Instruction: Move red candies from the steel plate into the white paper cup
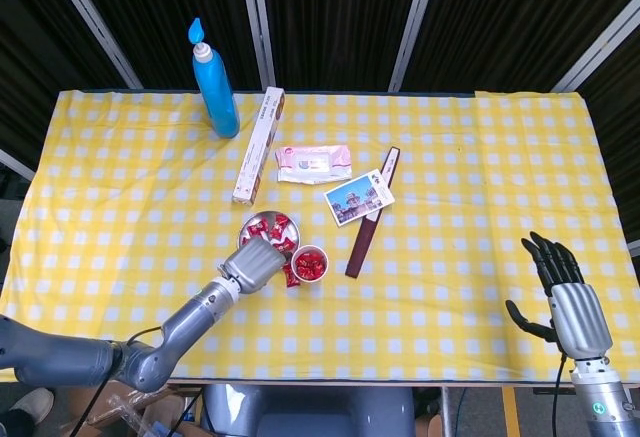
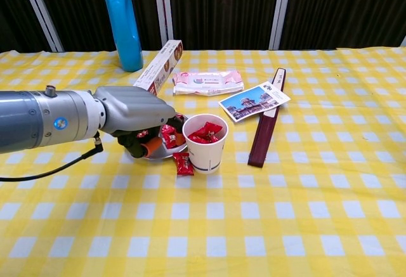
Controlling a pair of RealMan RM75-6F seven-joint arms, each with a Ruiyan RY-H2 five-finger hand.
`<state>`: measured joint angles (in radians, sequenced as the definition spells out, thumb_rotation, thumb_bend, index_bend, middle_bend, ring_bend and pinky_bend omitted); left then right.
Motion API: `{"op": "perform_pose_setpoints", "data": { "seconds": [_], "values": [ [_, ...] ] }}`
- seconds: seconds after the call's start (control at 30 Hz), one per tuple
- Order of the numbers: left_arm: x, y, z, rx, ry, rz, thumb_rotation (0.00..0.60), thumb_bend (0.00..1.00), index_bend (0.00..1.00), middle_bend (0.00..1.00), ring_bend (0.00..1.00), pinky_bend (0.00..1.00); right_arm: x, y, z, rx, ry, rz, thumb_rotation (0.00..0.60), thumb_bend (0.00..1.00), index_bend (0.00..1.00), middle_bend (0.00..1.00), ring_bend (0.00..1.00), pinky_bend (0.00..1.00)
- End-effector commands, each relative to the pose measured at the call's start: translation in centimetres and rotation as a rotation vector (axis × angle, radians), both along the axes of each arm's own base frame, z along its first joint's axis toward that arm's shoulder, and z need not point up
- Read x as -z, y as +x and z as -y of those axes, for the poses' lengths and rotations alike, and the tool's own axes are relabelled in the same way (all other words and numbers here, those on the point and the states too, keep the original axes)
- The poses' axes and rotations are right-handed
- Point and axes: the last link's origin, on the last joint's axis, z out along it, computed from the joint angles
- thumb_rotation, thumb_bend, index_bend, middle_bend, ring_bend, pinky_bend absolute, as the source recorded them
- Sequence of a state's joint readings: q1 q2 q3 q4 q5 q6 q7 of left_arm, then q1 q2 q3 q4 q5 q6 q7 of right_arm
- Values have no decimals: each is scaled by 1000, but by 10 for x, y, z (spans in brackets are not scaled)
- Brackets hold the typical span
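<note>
While the left hand sits low over the plate, its grasp cannot be read from either view.

Left fingers: curled down onto the near side of the steel plate (image 1: 262, 227), orange tips (image 2: 152, 145) among the wrappers; whether they clamp a candy I cannot tell.
Left hand (image 2: 132, 117): palm down over the plate's near-left part, hiding most of it in the chest view; the arm (image 2: 44, 127) runs off to the left edge.
Red candies (image 1: 278, 236): several lie on the plate's uncovered far side; in the chest view a few show at the hand's right edge (image 2: 169, 136).
Stray candy (image 2: 183, 163): lies on the cloth, just in front of the plate and touching or nearly touching the cup's base.
White paper cup (image 2: 205, 144): upright, just right of the plate, with red candies inside reaching its rim.
Right hand (image 1: 561, 284): fingers straight and apart, holding nothing, at the table's near-right corner, well apart from the plate.
Further out: a dark flat strip (image 2: 266, 118) with a postcard (image 2: 254, 100) over it, right of the cup; a wipes pack (image 2: 208, 82), a long box (image 2: 158, 66) and a blue bottle (image 2: 123, 21) behind the plate.
Table (image 2: 304, 213): covered in yellow checked cloth.
</note>
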<state>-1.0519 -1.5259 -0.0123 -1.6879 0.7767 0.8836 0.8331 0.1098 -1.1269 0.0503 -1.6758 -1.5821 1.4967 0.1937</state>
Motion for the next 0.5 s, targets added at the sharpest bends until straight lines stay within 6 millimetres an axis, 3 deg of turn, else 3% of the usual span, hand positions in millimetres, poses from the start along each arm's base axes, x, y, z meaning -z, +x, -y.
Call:
{"op": "perform_pose_setpoints", "data": {
  "seconds": [0.03,0.5],
  "values": [
    [4,1,1,-6,-11,0,600,725,275,855,913,950,0,0,0,0,0,0,600,388,0,0,0,0],
    [15,0,4,-19,-31,-9,600,725,288,862,913,950,0,0,0,-3,-1,2,600,388,0,0,0,0]
  ]
}}
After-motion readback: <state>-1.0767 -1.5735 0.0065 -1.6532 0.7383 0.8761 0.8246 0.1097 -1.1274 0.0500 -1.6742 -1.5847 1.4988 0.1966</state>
